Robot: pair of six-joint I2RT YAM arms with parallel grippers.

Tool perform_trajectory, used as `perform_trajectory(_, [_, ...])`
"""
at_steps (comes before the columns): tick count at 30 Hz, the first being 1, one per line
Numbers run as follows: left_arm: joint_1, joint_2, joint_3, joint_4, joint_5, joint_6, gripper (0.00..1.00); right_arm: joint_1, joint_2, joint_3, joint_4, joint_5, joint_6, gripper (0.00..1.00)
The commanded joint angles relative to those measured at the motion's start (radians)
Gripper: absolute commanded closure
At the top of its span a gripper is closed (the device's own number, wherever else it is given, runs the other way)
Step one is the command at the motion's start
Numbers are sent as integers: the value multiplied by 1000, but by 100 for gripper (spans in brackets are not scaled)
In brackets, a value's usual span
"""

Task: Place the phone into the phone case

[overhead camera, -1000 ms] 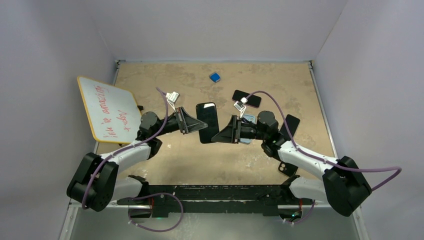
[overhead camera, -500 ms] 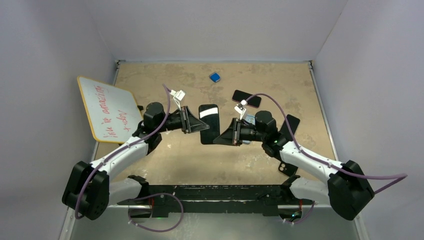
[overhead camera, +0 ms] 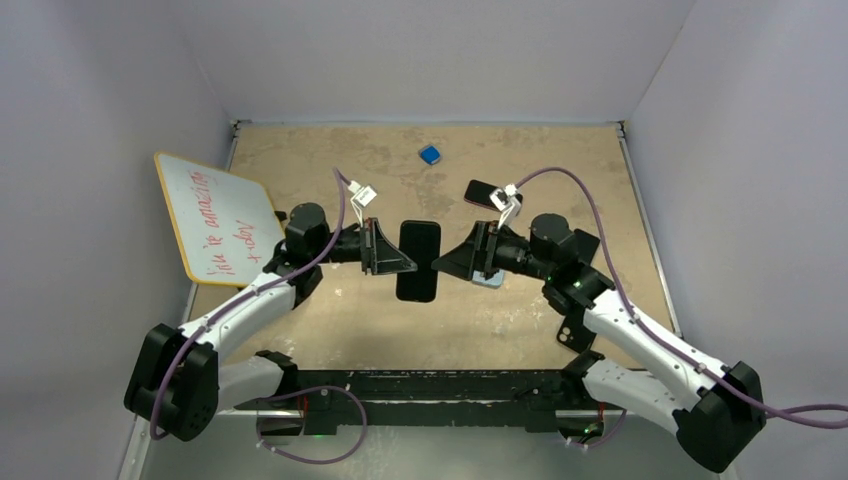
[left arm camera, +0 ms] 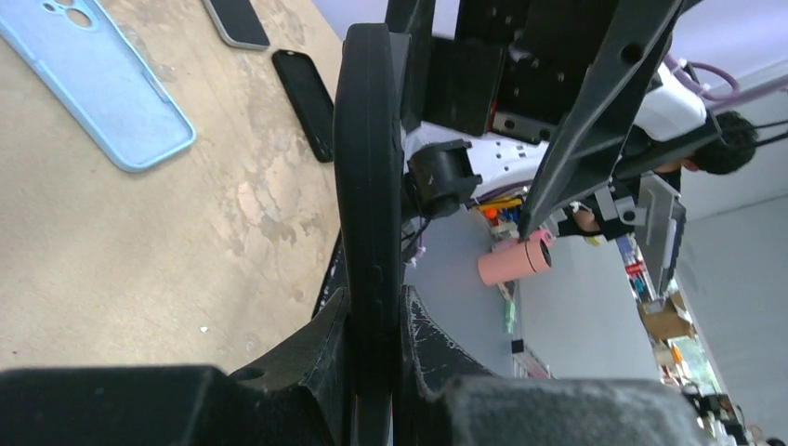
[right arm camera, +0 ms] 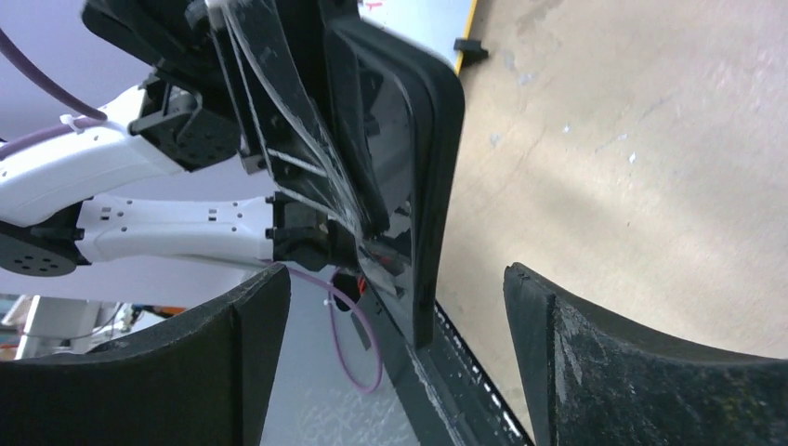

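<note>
The left gripper (left arm camera: 374, 334) is closed tight on the phone (left arm camera: 369, 167), with one finger (left arm camera: 316, 348) pressed against each flat face. Its wrist camera sees the phone edge-on, as a thick black band running up the middle of the frame. In the top view the phone (overhead camera: 418, 260) sits at mid-frame, held off the table (overhead camera: 350, 160). Its broad dark face is turned up and its long axis runs up and down the picture. The left gripper (overhead camera: 402, 262) meets it from the left.

The right gripper (right arm camera: 395, 279) stands wide open and holds nothing. Its two fingers (right arm camera: 576, 362) fill the lower corners of its wrist view, and the phone (right arm camera: 418, 139) rises between them with a clear gap on either side. In the top view this gripper (overhead camera: 452, 262) is just beside the phone's right edge.

A light blue case (overhead camera: 492, 281) lies on the table, partly hidden under the right gripper. It appears again at the upper left of the left wrist view (left arm camera: 93, 84). A second phone (overhead camera: 480, 191) lies above it in the frame. A dark case (overhead camera: 583, 246) lies further right, and a black case (overhead camera: 572, 335) lies at the lower right. A small blue block (overhead camera: 430, 154) sits near the top centre. A whiteboard (overhead camera: 215, 215) with red writing leans at the left edge.
</note>
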Motion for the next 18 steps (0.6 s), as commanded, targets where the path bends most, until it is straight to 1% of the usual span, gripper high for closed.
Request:
perform_trajectory(1, [-13,-39,37,62,111,26,100,-1,9,86,-63,36,-91,14])
perform_trajectory(3, [-38,-37,37,65,129,33,100,-3,19,105,-58,17,-97,14])
perform_trajectory(5, [-64,-31,42,58,128,37,100,-3,26,119,-35,-11,-105,16])
perform_trajectory(8, [-97,-24,46,57,115,44,100,-8,59,144,-25,-69,-117,22])
perform_trajectory(10, [-110,-19,48,57,113,49,100,-10,78,149,-3,-105,-111,28])
perform_trajectory(13, [-113,-17,55,28,97,76,100,-15,93,145,21,-121,-100,42])
perform_trajectory(14, [-114,-19,66,-34,75,113,100,-17,96,143,22,-106,-111,47])
perform_trajectory(15, [-114,-22,87,-137,40,183,100,-18,99,142,20,-90,-121,54])
perform_trajectory(17, [-114,-21,142,-355,-47,304,100,-38,111,147,-6,-68,-138,73])
perform_trajectory(18, [-113,-18,157,-422,-81,329,100,-58,116,152,-7,-82,-139,81])
